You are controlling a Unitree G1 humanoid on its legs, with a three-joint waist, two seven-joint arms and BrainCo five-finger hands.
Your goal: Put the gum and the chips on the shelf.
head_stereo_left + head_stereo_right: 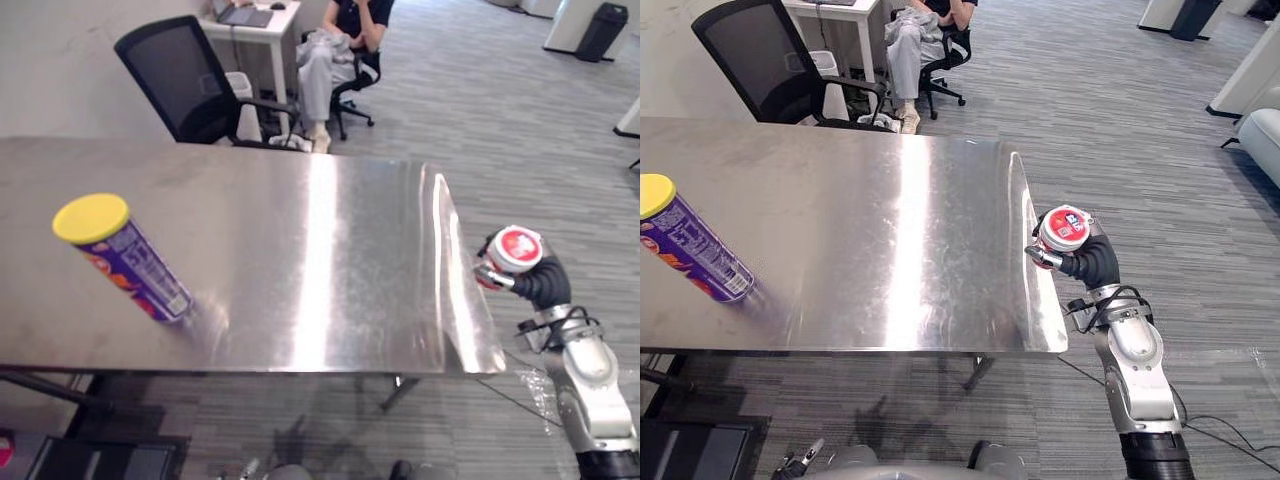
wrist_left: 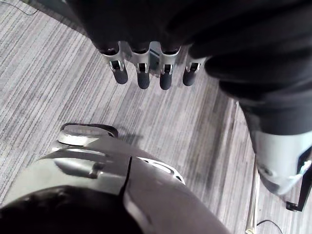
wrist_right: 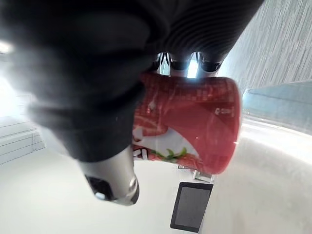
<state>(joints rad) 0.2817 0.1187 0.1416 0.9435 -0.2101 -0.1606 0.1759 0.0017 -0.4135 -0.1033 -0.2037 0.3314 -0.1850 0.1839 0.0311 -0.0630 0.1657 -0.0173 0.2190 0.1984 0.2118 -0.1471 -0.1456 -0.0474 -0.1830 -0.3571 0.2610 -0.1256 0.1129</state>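
The right hand [image 1: 1089, 266] is clenched round the gum [image 1: 1064, 228], a red tub with a white-rimmed red lid. The fingers [image 3: 190, 63] wrap one side and the thumb the other, and the lid faces up. The hand holds the tub in the air just off the right edge of the table [image 1: 320, 300], so the steel top lies to the hand's left. Whether a fingertip touches that edge cannot be told. The chips [image 1: 128, 260], a purple can with a yellow lid, stand on the table well apart from the right hand, far off to its left across the bare steel. The left hand [image 2: 141, 73] hangs over grey carpet with its fingers relaxed and straight, grasping nothing. Beyond the table, ahead of the right hand and to its left, stands a black mesh chair [image 1: 180, 75], and past it a person [image 1: 330, 45] sits at a white desk [image 1: 262, 35].
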